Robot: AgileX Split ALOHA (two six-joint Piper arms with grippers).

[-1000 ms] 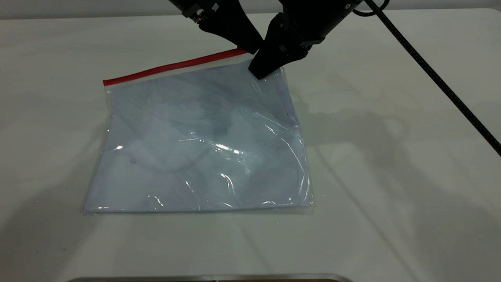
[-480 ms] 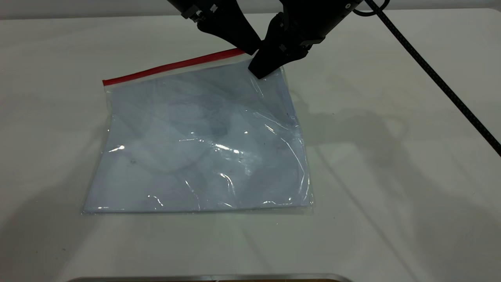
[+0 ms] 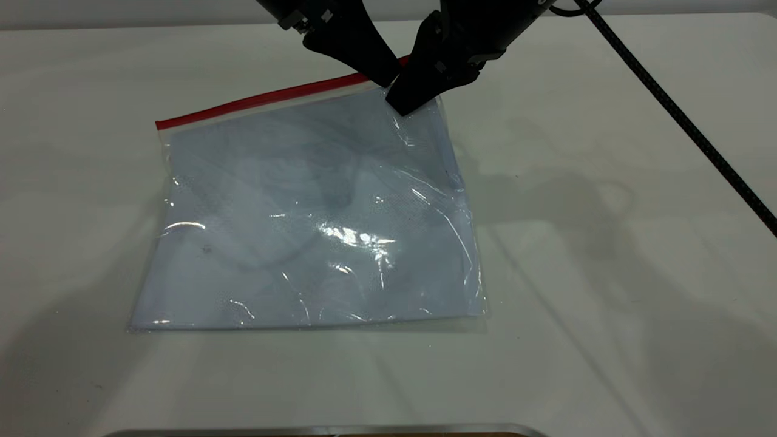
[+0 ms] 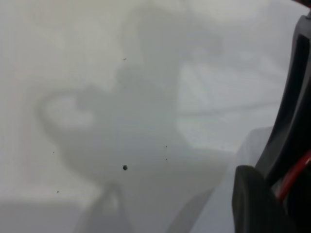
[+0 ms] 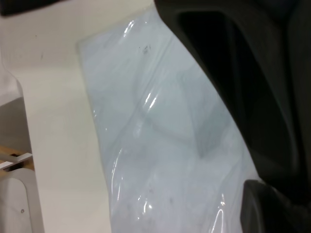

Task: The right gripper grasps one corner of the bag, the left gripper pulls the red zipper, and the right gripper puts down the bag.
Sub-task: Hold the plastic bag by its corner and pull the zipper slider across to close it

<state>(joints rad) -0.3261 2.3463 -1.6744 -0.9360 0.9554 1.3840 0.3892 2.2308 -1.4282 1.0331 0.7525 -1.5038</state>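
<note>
The bag (image 3: 303, 212) is a clear pouch with pale bluish sheets inside, lying on the white table. The red zipper (image 3: 261, 100) runs along its far edge. My right gripper (image 3: 403, 103) is shut on the far right corner of the bag, where the red strip ends, and holds that corner slightly off the table. My left gripper (image 3: 381, 76) is just beside it at the same end of the zipper. In the left wrist view the red strip (image 4: 295, 175) sits between its black fingers (image 4: 252, 199). The right wrist view shows the bag (image 5: 160, 145) spreading away from its finger (image 5: 272, 204).
The right arm's black braided cable (image 3: 668, 109) trails across the table's right side. A metal edge (image 3: 328, 430) lies along the table's near border. White table (image 3: 607, 273) surrounds the bag on all sides.
Both grippers have hardly moved. The bag's far right corner and the red edge lifted slightly; the plastic's creases shifted.
</note>
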